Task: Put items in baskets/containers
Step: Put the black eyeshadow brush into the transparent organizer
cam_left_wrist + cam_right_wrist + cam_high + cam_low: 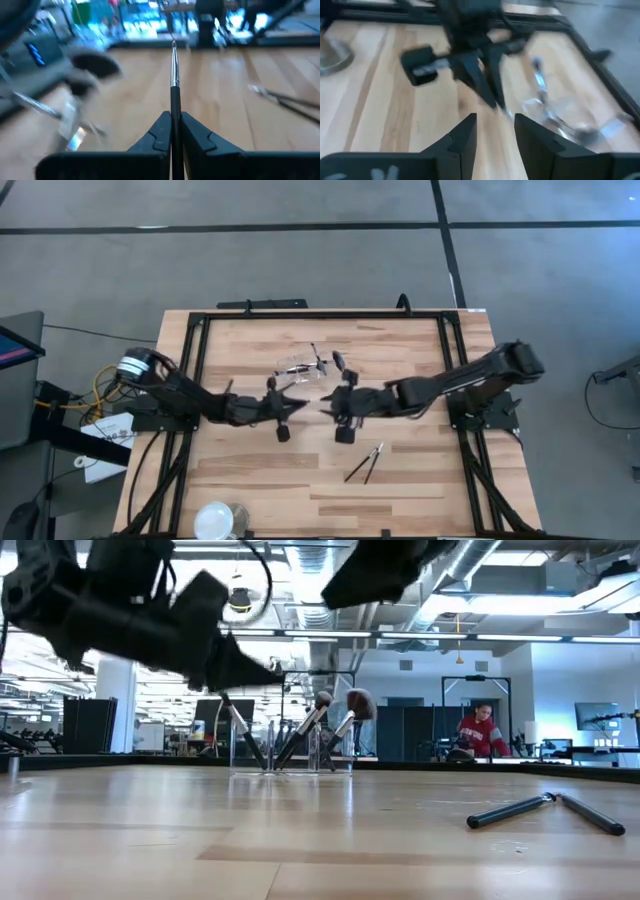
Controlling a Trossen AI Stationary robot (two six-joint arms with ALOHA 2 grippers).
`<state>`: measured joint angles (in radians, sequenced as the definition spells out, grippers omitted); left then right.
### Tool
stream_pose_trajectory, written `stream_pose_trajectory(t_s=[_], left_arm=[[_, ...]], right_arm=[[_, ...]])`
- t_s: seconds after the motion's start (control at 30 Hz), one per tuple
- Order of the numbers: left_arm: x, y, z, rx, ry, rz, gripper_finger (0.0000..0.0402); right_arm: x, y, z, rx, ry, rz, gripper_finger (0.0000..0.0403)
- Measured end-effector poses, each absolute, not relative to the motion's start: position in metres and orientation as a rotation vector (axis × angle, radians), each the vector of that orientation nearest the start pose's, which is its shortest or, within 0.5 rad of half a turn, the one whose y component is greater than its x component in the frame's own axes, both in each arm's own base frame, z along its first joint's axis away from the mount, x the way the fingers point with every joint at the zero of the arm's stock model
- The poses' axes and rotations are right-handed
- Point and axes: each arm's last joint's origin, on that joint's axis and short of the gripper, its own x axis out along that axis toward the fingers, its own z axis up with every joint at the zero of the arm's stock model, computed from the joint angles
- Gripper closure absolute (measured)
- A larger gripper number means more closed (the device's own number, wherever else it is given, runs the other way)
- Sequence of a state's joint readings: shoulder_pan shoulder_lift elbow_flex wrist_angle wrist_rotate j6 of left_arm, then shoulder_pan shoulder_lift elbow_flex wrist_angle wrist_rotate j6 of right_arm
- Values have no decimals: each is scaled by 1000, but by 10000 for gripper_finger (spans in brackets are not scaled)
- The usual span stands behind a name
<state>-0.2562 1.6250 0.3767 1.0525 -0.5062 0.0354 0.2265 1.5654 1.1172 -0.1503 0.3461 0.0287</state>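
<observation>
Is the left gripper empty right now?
No. In the left wrist view the left gripper is shut on a slim makeup brush, whose handle runs forward from between its fingers.

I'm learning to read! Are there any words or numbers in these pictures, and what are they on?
No words or numbers can be read here.
The blue mark on the dark arm part in the left wrist view: too blurred to read.
The screens in the room behind: too small to read.
</observation>
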Motion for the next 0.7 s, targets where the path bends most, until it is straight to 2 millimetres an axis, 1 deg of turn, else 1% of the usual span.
stream_pose_trajectory(t_s=[0.07,0.1,0.13,0.2,0.27,0.3,0.37,0.47,0.6,0.7], left_arm=[[253,-51,151,133,133,259,382],[251,-51,157,146,111,259,382],[250,-51,164,152,86,253,382],[247,-51,173,162,51,232,381],[245,-51,182,173,13,193,381],[243,-51,185,183,4,181,381],[242,-52,189,186,-18,151,382],[242,-52,190,186,-22,137,382],[242,-52,190,186,-23,135,381],[242,-52,190,186,-23,133,382]], right_arm=[[330,63,272,-93,554,-176,281],[327,61,275,-82,539,-186,283],[324,60,273,-89,537,-191,284],[324,58,263,-132,517,-180,285],[325,54,243,-198,530,-155,285],[328,53,236,-222,508,-143,285],[335,48,231,-247,414,-138,286],[350,41,232,-200,231,-112,286],[359,37,229,-172,129,11,286],[360,37,227,-170,125,28,286]])
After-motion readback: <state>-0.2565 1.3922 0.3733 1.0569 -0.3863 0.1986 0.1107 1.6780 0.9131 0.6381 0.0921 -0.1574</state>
